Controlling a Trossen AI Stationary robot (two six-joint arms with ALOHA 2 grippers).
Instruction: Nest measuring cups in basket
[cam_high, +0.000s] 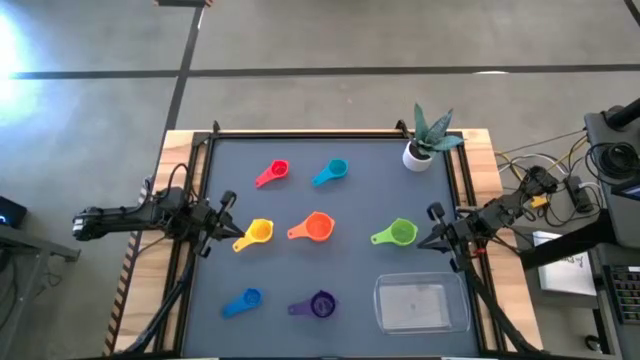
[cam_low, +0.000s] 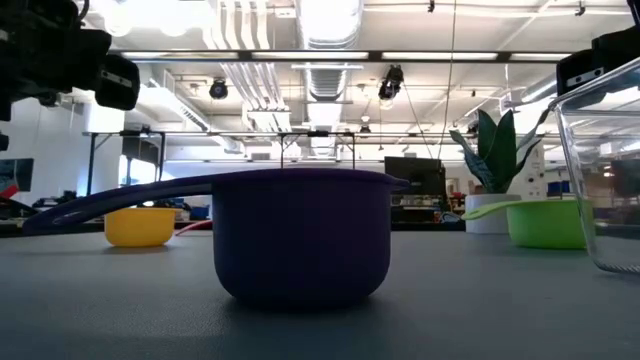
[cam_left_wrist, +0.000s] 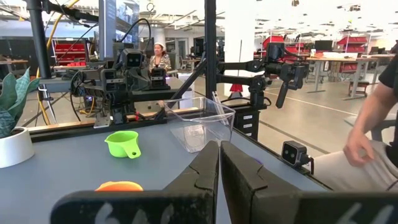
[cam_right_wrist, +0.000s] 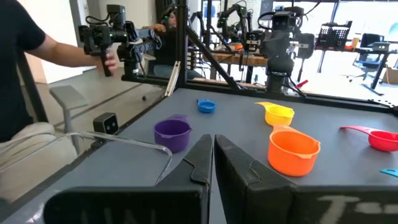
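Note:
Seven measuring cups lie apart on the dark table: red (cam_high: 273, 172), light blue (cam_high: 332, 172), yellow (cam_high: 256, 233), orange (cam_high: 314, 228), green (cam_high: 396, 234), blue (cam_high: 243, 302) and purple (cam_high: 317, 304). The clear basket (cam_high: 420, 303) stands at the near right. My left gripper (cam_high: 236, 231) hovers at the left side next to the yellow cup, fingers shut (cam_left_wrist: 219, 163). My right gripper (cam_high: 424, 238) hovers at the right side next to the green cup, fingers shut (cam_right_wrist: 214, 155). Both are empty.
A small white plant pot (cam_high: 418, 152) with a green plant stands at the far right corner. Black frame rails (cam_high: 197, 200) run along the table's left and right sides. People sit beyond the table in the wrist views (cam_right_wrist: 25, 68).

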